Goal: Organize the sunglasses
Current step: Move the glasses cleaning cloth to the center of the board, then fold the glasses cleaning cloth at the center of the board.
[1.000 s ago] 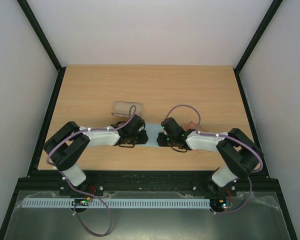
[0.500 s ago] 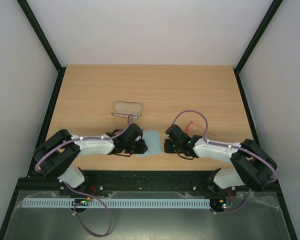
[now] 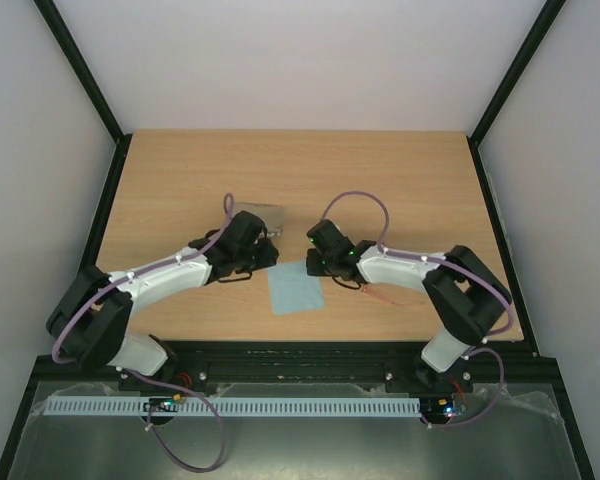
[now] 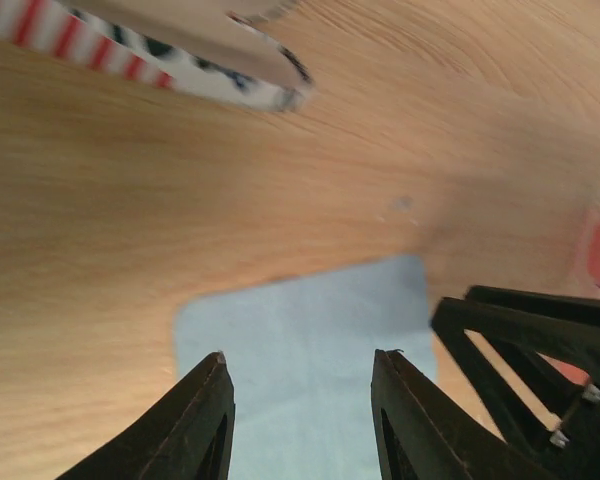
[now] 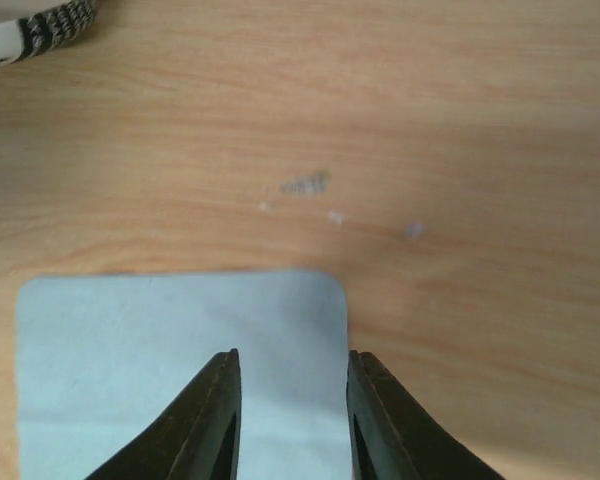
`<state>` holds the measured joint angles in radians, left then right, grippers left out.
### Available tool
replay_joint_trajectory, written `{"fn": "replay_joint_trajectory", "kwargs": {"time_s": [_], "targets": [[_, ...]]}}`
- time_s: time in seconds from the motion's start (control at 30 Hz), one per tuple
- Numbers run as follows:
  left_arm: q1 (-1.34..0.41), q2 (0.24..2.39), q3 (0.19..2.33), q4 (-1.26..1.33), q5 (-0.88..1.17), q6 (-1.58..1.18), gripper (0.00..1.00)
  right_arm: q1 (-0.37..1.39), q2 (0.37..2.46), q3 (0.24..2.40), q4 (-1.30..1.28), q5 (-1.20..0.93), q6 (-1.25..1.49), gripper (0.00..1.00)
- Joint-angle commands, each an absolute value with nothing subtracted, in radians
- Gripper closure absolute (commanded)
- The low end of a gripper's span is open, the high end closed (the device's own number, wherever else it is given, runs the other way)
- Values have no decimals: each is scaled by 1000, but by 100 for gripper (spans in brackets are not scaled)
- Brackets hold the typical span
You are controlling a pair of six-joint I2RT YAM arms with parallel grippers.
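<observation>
Sunglasses, slim red-orange pair, ungripped; left claw, right claw spread empty over light-blue square cloth; next: pinch cloth.

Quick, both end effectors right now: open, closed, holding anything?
Left end effector: open, holding nothing.
Right end effector: open, holding nothing.

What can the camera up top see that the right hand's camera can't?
Only the top view shows the left arm, the right arm and the red sunglasses poking out by the right arm. Only the right wrist view shows the right gripper close up, jaws apart over an edge of the blue cloth, plus small pale marks on the wood. Both show the blue cloth, part of the patterned case and the wooden table.
</observation>
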<state>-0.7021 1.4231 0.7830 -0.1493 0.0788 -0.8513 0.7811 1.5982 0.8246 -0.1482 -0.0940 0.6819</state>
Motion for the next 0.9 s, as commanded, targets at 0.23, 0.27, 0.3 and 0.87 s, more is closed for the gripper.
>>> {"fn": "replay_joint_trajectory", "kwargs": {"time_s": [0.23,0.27,0.3,0.87], "targets": [[-653,1556,846,-267,10,-791,61,773,1753,960,-224,-19,575,71],[-653,1568,845,-265,13,-789,62,773,1764,963,-226,-26,572,72],[-653,1580,844,-259,18,-784,63,773,1772,965,-227,-27,572,73],[-665,1710,866,-220,35,-749,71,773,1821,966,-210,12,574,85]]}}
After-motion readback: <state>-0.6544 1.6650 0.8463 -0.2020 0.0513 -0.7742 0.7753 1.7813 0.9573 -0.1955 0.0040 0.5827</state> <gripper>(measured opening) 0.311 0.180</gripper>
